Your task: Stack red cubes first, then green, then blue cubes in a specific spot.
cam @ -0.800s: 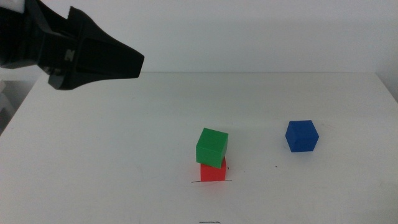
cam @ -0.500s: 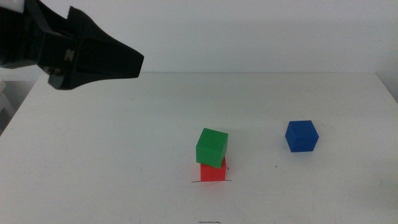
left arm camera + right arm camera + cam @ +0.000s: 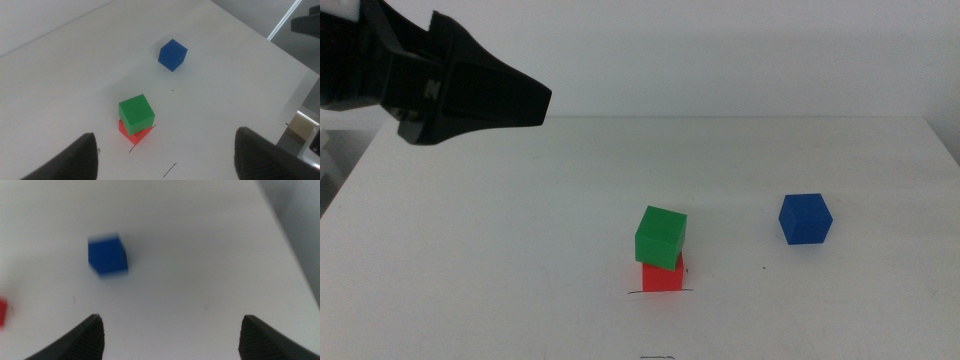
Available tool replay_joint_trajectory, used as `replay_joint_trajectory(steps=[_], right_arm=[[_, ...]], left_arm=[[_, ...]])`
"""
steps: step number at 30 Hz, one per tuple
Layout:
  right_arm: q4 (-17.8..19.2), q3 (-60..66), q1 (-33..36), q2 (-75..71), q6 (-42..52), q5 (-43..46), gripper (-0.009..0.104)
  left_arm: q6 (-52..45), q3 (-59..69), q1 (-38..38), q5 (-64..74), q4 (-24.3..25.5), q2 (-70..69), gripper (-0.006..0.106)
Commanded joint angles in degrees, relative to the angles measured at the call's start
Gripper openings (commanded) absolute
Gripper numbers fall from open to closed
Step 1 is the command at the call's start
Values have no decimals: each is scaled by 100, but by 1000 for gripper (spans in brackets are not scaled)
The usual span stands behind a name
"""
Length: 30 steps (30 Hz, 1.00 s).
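Red cube [image 3: 663, 277]: sits on the table [image 3: 520, 250], right at the pen line [image 3: 660, 292], which runs under its near edge. Mostly covered from above; only its front face shows in the middle view.
Green cube [image 3: 660, 236]: rests on top of the red cube, turned a little against it, so one corner overhangs toward the left and a sliver of red sticks out on the other side. The left wrist view shows the same twist, green [image 3: 136, 114] over red [image 3: 134, 135].
Blue cube [image 3: 805, 218]: alone on the table, to the right of the stack and a bit farther back, well apart from it. Nothing touches it. In the right wrist view it [image 3: 107, 255] appears blurred, ahead of that claw.
Pen line: short, thin, black, showing on both sides of the red cube's base.
Left gripper [image 3: 525, 100]: raised in the upper left of the middle view, far from the stack. Its own camera shows the jaws spread wide with nothing between them [image 3: 165, 160].
Right gripper [image 3: 172, 340]: outside the middle view. Its wrist camera shows the jaws wide apart and holding nothing, above bare table near the blue cube.
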State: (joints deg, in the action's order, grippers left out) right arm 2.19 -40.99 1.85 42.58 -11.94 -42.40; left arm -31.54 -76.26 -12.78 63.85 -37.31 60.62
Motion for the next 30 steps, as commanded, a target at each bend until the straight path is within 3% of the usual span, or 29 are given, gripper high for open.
replay_joint_trajectory(steps=[1,8,13,19,23,30], right_arm=[[115,-795,157,558,27,-750,74],[127,-2305,796,2252,-79,-2183,74],[71,-2929,1129,3135,-79,-2233,74],[-272,-3589,1101,4094,-65,-1958,74],[-272,-4280,1110,4882,169,-2194,75],[-260,-5332,1110,6146,273,-2653,85]], left_arm=[[22,-142,-10,-265,-269,-88,93],[22,-142,-10,-265,-269,-88,93],[22,-142,-10,-265,-269,-88,93],[22,-142,-10,-265,-269,-88,93],[22,-142,-10,-265,-269,-88,93],[22,-142,-10,-265,-269,-88,93]])
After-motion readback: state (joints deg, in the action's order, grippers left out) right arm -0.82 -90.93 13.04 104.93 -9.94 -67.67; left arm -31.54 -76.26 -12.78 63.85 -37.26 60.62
